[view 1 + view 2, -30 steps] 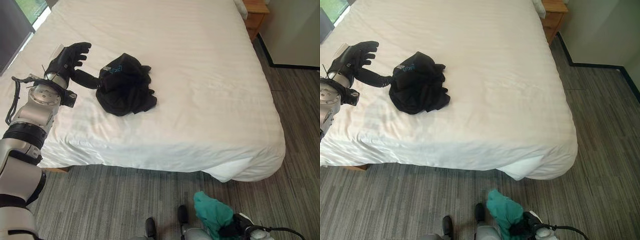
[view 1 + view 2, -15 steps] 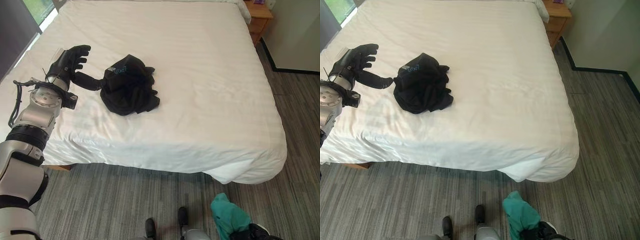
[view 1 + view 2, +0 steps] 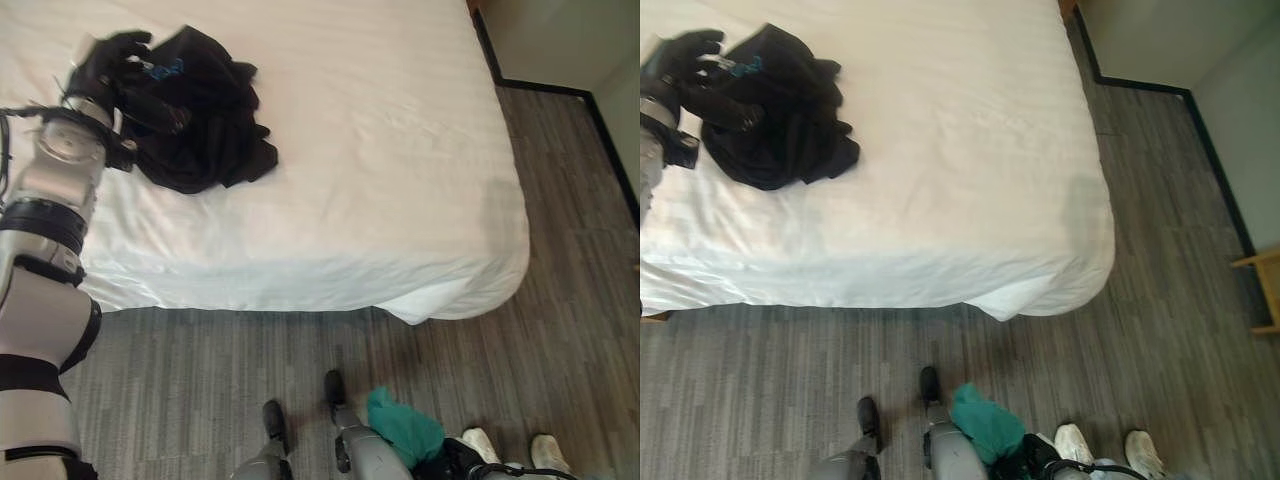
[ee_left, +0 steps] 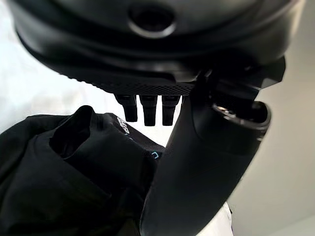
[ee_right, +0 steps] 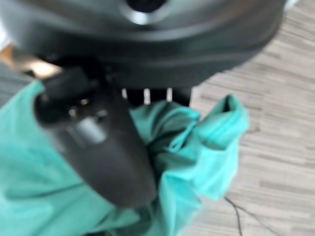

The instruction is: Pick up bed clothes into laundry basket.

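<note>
Wide white-sheeted bed (image 3: 380,150) spans the frame's upper half. Crumpled black cotton garment (image 3: 205,110) lies upper left on it. Your left hand (image 3: 108,62) is at its edge, fingers spread, thumb laid over the folds, not yet closed. Push deeper, then curl. Right hand (image 5: 98,147), bottom centre, is clenched round the teal cloth bundle (image 3: 405,428).

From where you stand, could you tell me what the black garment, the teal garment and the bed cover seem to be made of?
Black garment: soft matte fabric, likely a knit, lying crumpled in loose folds under the left hand.
Teal garment: thin matte cloth, bunched in the right hand.
Bed cover: white woven sheeting with a faint striped weave and a slight sheen, probably cotton.
</note>
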Robot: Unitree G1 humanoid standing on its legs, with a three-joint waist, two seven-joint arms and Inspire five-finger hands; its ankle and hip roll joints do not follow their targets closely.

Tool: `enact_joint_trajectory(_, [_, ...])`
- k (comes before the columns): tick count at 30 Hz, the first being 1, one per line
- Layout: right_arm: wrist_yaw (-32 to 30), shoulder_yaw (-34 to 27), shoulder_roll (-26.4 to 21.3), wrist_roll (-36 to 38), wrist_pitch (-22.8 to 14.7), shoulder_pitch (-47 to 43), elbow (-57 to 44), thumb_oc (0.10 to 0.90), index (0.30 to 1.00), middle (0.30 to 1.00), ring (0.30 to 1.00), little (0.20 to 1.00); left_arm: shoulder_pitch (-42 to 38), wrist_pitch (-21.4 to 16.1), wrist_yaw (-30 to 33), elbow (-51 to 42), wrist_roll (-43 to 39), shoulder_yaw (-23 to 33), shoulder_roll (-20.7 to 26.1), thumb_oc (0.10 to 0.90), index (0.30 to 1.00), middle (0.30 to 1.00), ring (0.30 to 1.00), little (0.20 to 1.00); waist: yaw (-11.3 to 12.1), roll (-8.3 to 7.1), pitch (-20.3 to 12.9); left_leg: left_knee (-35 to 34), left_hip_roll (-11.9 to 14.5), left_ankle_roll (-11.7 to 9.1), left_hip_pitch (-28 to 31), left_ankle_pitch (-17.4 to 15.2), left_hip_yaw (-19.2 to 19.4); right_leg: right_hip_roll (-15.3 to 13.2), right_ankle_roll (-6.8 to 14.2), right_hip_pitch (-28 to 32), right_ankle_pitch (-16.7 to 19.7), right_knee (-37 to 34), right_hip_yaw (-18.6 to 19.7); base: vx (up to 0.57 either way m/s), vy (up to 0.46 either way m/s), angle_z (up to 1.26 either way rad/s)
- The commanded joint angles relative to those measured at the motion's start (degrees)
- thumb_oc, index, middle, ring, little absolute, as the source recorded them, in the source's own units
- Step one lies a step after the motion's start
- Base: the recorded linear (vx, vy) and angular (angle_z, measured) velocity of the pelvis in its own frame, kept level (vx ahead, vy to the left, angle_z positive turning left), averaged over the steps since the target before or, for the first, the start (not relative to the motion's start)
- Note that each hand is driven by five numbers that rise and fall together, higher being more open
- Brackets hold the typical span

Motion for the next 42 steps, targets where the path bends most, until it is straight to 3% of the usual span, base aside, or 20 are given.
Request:
enact_joint_trajectory(1, [0.1, -0.8, -7.1, 1.6, -1.1, 0.6, -0.2, 0.4, 0.3, 0.3, 0.3, 0.3, -16.9, -3.7, 4.2, 1.7, 11.3, -8.4, 5.0, 0.8, 0.9, 0.9, 0.9, 0.9, -0.7, 2.05, -2.3, 0.1, 6.7, -6.7, -4.9, 3.7, -7.7, -0.9, 6.0, 5.9, -6.4, 0.2, 0.5, 0.01, 0.0, -0.31])
enact_joint_trajectory(2, [0.2, -0.9, -6.8, 1.8, -1.4, 0.7, -0.3, 0.4, 0.3, 0.3, 0.3, 0.3, -18.9, -3.5, 4.4, 2.4, 14.4, -11.5, 5.8, 0.8, 0.9, 0.9, 0.9, 0.9, -1.2, 0.62, -2.1, 0.5, 7.2, -6.7, -6.4, 3.9, -7.5, -0.8, 6.2, 4.7, -5.6, 0.2, 0.8, 0.01, -0.008, -0.32])
enact_joint_trajectory(7, [-0.4, -0.1, -6.1, 1.4, -1.9, 1.3, -1.6, 0.4, 0.3, 0.3, 0.3, 0.3, -14.3, -1.3, 2.2, 6.4, 19.6, -11.3, 4.3, 0.8, 0.9, 0.9, 0.9, 0.9, -3.1, -2.54, -0.8, 1.5, 7.9, -6.7, -11.2, 4.2, -8.3, -0.4, 6.0, 0.7, -4.3, 0.2, 0.7, -0.02, -0.003, -0.03])
enact_joint_trajectory(11, [-0.8, 0.9, -4.3, 1.2, -2.3, 1.3, -3.5, 0.4, 0.3, 0.3, 0.3, 0.3, -2.1, -0.5, -0.5, 8.8, 22.1, -4.3, 2.0, 0.8, 0.9, 0.9, 0.9, 0.9, -3.8, -5.35, 0.6, 2.0, 8.5, -6.6, -12.3, 3.8, -7.7, 0.4, 6.1, -0.8, -3.8, 0.2, 1.1, -0.02, 0.02, -0.07])
enact_joint_trajectory(13, [-1.2, 1.9, -2.6, 1.6, -2.5, 1.3, -4.9, 0.4, 0.3, 0.3, 0.3, 0.3, 8.3, 0.1, -0.6, 9.2, 23.3, 2.5, -1.7, 0.8, 0.9, 0.9, 0.9, 0.9, -3.9, -7.38, 1.3, 2.1, 8.8, -6.5, -11.8, 3.3, -7.0, 1.2, 5.9, -1.1, -3.5, 0.2, 1.8, -0.01, 0.01, -0.11])
enact_joint_trajectory(17, [-1.6, 3.2, -2.8, -0.3, -2.7, 1.4, -6.6, 0.4, 0.3, 0.3, 0.3, 0.3, 14.0, 0.7, -2.0, 9.5, 27.5, 3.7, -5.9, 0.8, 0.9, 0.9, 0.9, 0.9, -4.1, -8.29, 1.5, 1.3, 8.9, -6.5, -10.9, 3.2, -6.8, 1.6, 5.6, -1.3, -3.8, 0.2, 2.1, 0.01, 0.012, -0.14])
enact_joint_trajectory(19, [-1.5, 4.1, -3.2, -1.2, -2.7, 1.5, -7.9, 0.4, 0.3, 0.3, 0.3, 0.3, 16.1, 0.9, -2.6, 9.3, 28.1, 4.6, -8.0, 0.4, 0.3, 0.3, 0.3, 0.3, -4.1, -8.52, 1.4, 0.5, 9.0, -6.5, -10.2, 3.2, -6.5, 1.9, 5.4, -1.3, -4.3, 0.2, 2.2, 0.0, 0.024, -0.06])
enact_joint_trajectory(25, [-1.7, 4.4, -4.7, -2.0, -3.1, 2.5, -11.1, 0.4, 0.3, 0.3, 0.3, 0.3, 13.1, -1.1, -1.2, 2.0, 24.0, 3.6, -9.4, 0.4, 0.3, 0.3, 0.3, 0.3, -3.7, -7.18, 0.9, -0.2, 8.6, -6.5, -8.1, 3.0, -6.9, 1.9, 5.2, -0.2, -5.4, 0.2, 1.7, 0.01, -0.008, -0.04])
enact_joint_trajectory(27, [-2.9, 3.3, -5.6, -3.2, -3.5, 3.2, -11.6, 0.4, 0.3, 0.3, 0.3, 0.3, 13.0, -4.1, 1.6, -7.2, 11.8, 8.7, -9.6, 0.4, 0.3, 0.3, 0.3, 0.3, -2.7, -5.29, 0.7, -0.4, 8.0, -6.6, -6.4, 2.6, -7.8, 1.4, 5.0, 1.6, -6.6, 0.2, 0.6, 0.06, -0.036, 0.11])
enact_joint_trajectory(29, [-4.5, -1.0, -6.1, -0.4, -3.9, 3.8, -14.6, 0.4, 0.3, 0.3, 0.3, 0.3, 17.2, -5.8, 2.3, -17.5, 4.9, 12.4, -8.8, 0.4, 0.3, 0.3, 0.3, 0.3, -2.0, -3.69, 0.6, -0.8, 7.5, -6.6, -5.3, 2.7, -8.2, 0.9, 4.9, 2.8, -7.3, 0.4, -0.2, 0.04, -0.023, 0.24])
enact_joint_trajectory(30, [-6.0, -5.2, -6.6, 1.2, -4.8, 4.6, -17.5, 0.4, 0.3, 0.3, 0.3, 0.3, 20.9, -7.8, 3.5, -25.5, 0.5, 16.0, -7.4, 0.4, 0.3, 0.3, 0.3, 0.3, -1.3, -2.74, 0.7, -0.8, 7.3, -6.6, -4.2, 2.4, -8.3, 0.6, 4.9, 3.7, -7.8, 0.8, -0.6, 0.05, -0.026, 0.11])
enact_joint_trajectory(31, [-8.8, -11.1, -7.9, 1.0, -6.0, 5.7, -21.1, 0.4, 0.3, 0.3, 0.3, 0.3, 31.4, -10.1, 3.8, -37.3, -6.5, 23.8, -7.5, 0.4, 0.3, 0.3, 0.3, 0.3, 0.0, -0.76, 0.7, -0.9, 6.7, -6.7, -2.7, 2.2, -8.8, 0.1, 4.6, 5.4, -8.9, 1.3, -1.3, 0.04, -0.021, -0.17])
enact_joint_trajectory(32, [-8.8, -11.1, -8.1, 1.0, -5.9, 5.7, -21.2, 0.4, 0.3, 0.3, 0.3, 0.3, 31.7, -10.0, 3.9, -37.6, -6.4, 24.0, -7.5, 0.4, 0.3, 0.3, 0.3, 0.3, -0.1, -0.65, 0.4, -0.9, 6.7, -6.7, -3.0, 2.4, -8.8, 0.1, 4.5, 5.2, -8.8, 1.3, -1.3, 0.03, -0.018, -0.41])
enact_joint_trajectory(33, [-10.5, -15.3, -7.9, 1.9, -6.4, 6.3, -24.4, 0.4, 0.3, 0.3, 0.3, 0.3, 39.7, -11.4, 4.2, -44.4, -9.1, 29.9, -8.7, 0.4, 0.3, 0.3, 0.3, 0.3, 0.9, 0.41, 0.4, -0.9, 6.5, -6.8, -2.1, 2.3, -9.1, -0.1, 4.3, 6.0, -9.7, 1.9, -1.8, -0.01, -0.04, -0.48])
enact_joint_trajectory(34, [-12.0, -20.0, -6.5, 3.3, -6.9, 7.3, -26.5, 0.4, 0.3, 0.3, 0.3, 0.3, 52.5, -12.2, 3.9, -52.0, -10.8, 36.9, -13.4, 0.4, 0.3, 0.3, 0.3, 0.3, 2.4, 2.01, 0.1, -0.9, 6.3, -6.8, -0.8, 2.3, -9.4, -0.3, 3.4, 7.2, -11.1, 3.0, -2.4, 0.01, -0.074, -0.39])
enact_joint_trajectory(35, [-13.1, -23.7, -5.6, 5.3, -7.7, 7.3, -29.0, 0.4, 0.3, 0.3, 0.3, 0.3, 60.3, -13.0, 3.0, -55.2, -12.6, 42.0, -16.7, 0.4, 0.3, 0.3, 0.3, 0.3, 3.9, 2.88, 0.3, -0.9, 6.3, -7.0, 0.2, 2.3, -9.8, -0.3, 2.8, 8.4, -12.2, 3.6, -2.5, -0.02, -0.097, -0.18])
enact_joint_trajectory(37, [-14.3, -28.0, -5.2, 5.9, -8.5, 7.2, -30.9, 0.4, 0.3, 0.3, 0.3, 0.3, 76.4, -11.3, 0.1, -60.9, -15.7, 46.6, -24.7, 0.4, 0.3, 0.3, 0.3, 0.3, 6.5, 5.05, -0.7, -0.9, 6.1, -7.2, 1.1, 3.3, -10.8, 0.1, 1.1, 10.5, -13.4, 3.8, -3.5, -0.04, -0.148, 0.02])
enact_joint_trajectory(40, [-14.9, -31.4, -6.0, 7.3, -9.5, 7.1, -33.1, 0.4, 0.3, 0.3, 0.3, 0.3, 84.4, -9.6, -2.1, -62.9, -12.4, 47.9, -25.2, 0.4, 0.3, 0.3, 0.3, 0.3, 7.6, 6.17, -1.0, -0.3, 6.2, -7.9, 2.0, 4.2, -11.1, 0.2, 0.5, 12.5, -13.8, 3.5, -4.6, -0.03, -0.099, 0.47])
enact_joint_trajectory(42, [-16.0, -32.3, -6.8, 8.5, -10.9, 5.5, -34.8, 0.4, 0.3, 0.3, 0.3, 0.3, 88.0, -7.9, -4.9, -63.5, -16.6, 45.1, -27.6, 0.4, 0.3, 0.3, 0.3, 0.3, 8.4, 6.48, -0.1, 5.7, 5.7, -8.2, 1.4, 3.3, -12.9, -0.2, -0.1, 13.6, -13.5, 4.2, -4.9, -0.19, -0.074, 0.34])
